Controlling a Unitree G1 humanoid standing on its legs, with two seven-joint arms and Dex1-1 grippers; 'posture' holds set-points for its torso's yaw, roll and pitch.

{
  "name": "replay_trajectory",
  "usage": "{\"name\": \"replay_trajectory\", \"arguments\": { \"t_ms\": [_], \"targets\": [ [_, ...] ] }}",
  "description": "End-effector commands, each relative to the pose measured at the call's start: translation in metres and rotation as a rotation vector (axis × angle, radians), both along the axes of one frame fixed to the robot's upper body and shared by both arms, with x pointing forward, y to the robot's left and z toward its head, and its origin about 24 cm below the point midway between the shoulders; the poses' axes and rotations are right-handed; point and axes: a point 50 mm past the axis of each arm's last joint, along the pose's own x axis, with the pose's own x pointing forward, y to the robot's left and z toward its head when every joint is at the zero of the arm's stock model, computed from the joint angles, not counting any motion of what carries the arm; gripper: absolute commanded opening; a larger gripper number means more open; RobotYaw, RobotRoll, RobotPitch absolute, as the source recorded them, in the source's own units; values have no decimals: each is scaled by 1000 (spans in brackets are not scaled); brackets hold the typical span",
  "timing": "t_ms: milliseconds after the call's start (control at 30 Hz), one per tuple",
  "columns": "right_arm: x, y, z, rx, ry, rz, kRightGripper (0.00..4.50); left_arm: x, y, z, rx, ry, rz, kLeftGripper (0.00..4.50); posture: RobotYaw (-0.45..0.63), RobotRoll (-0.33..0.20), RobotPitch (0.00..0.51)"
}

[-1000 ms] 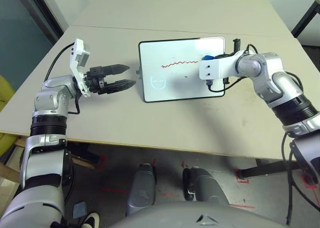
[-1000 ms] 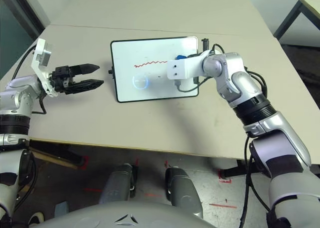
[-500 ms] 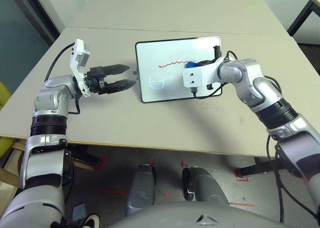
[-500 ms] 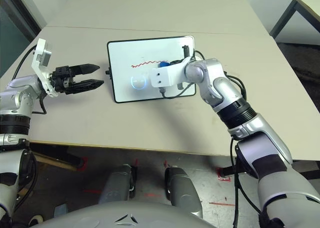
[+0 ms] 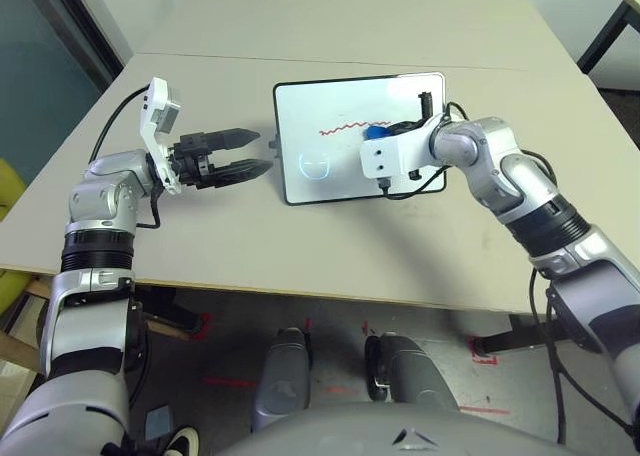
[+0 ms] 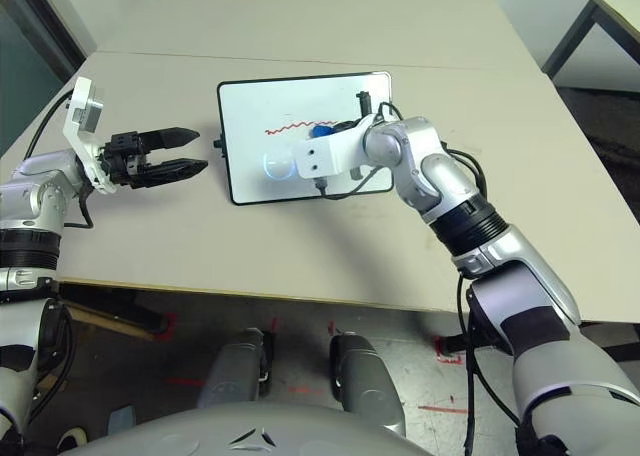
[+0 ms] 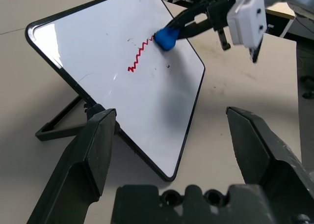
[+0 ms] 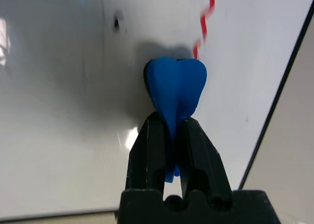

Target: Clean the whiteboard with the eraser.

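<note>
Head views first: the whiteboard [image 5: 358,136] is seen propped on the pale bench [image 5: 300,246], slightly toward the far side, with a red squiggle [image 5: 340,129] drawn across its upper middle and a faint round face-like reflection [image 5: 316,163] lower down near its left edge. The right gripper [image 5: 385,132] is reached in over the board from the right, and the blue eraser [image 5: 377,131] is pinched at its tip, set right at the right-hand end of the red squiggle. The left gripper [image 5: 255,151] is held level just beside the board's left edge, apart from it, its two black fingers spread.

Over to the left wrist view: the left gripper's fingers [image 7: 93,150] are seen parted wide, with the tilted board framed between them and its black stand [image 7: 61,123] showing behind. The eraser is pressed to the white surface at the end of the red line, clamped in the right gripper's dark fingers.

Now the right wrist view: the right gripper's fingers [image 8: 201,160] are squeezed tight on the eraser, whose blue block is bulged out past them against the board. The tail of the red squiggle is caught just beside it, and a small dark speck [image 8: 117,23] is spotted on the white nearby.
</note>
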Motion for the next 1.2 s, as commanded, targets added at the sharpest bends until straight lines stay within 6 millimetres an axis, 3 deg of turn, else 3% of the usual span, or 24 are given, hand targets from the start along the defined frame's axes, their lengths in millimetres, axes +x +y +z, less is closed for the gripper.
{"name": "replay_trajectory", "arguments": {
  "t_ms": [33, 233, 367, 800, 1200],
  "targets": [
    [5, -21, -2, -10, 18, -79, 194, 3, -2, 0, 0, 1, -10, 4500, 198, 0, 108],
    [7, -32, 0, -15, 12, -111, 194, 3, -2, 0, 0, 0, -12, 4500, 196, 0, 104],
    [7, -29, 1, -9, 9, -105, 179, 4, -2, 0, 0, 0, -12, 4500, 197, 0, 103],
    [3, 23, -1, 33, 20, 34, 177, 3, -1, 1, -1, -3, -6, 4500, 205, 0, 103],
    [1, 56, 0, 54, 22, 124, 176, 2, -2, 0, -9, -3, -4, 4500, 213, 0, 102]
  ]
}}
